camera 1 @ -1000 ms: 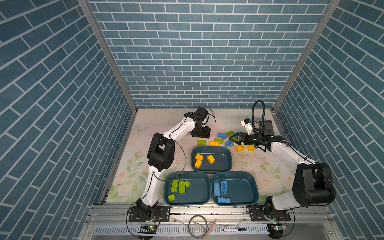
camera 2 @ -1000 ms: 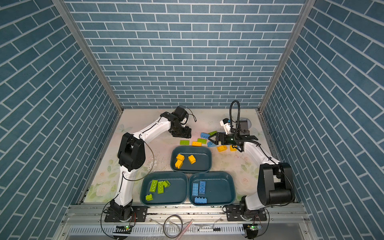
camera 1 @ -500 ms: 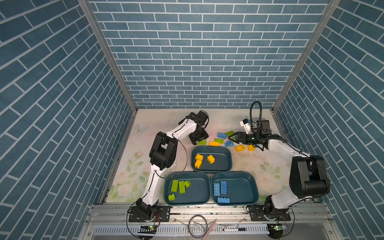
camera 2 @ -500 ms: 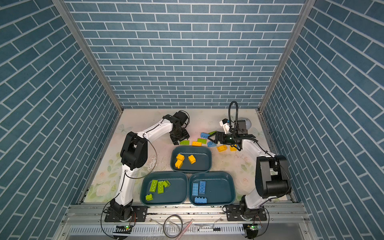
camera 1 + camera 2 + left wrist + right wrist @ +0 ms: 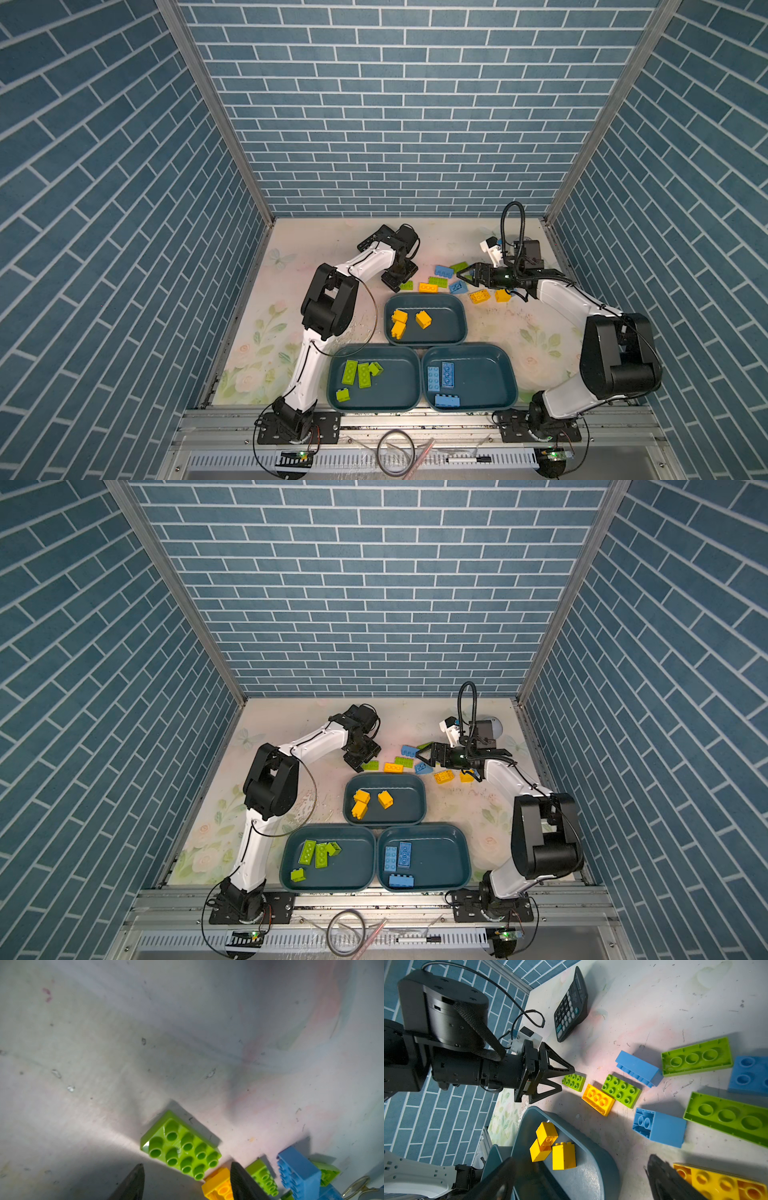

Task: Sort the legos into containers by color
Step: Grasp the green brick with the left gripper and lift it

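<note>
Left hand (image 5: 568, 1078) part open, empty, at a small green brick (image 5: 573, 1082) on the counter (image 5: 316, 266)
One jaw sits over the yellow brick (image 5: 598, 1099) just beside it, so a squeeze may snag or shove both; right hand (image 5: 462, 279) hangs wide, empty

3 trays (image 5: 445, 329), 1 calc (image 5: 571, 1005), 8 grn legos (image 5: 620, 1091), 6 blu legos (image 5: 662, 1128), 6 ylw legos (image 5: 598, 1099).

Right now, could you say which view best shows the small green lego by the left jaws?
The left wrist view: the small green lego lies close, studs up. The right wrist view shows it smaller, by the left gripper's open jaws. In both top views it is a speck.
</note>
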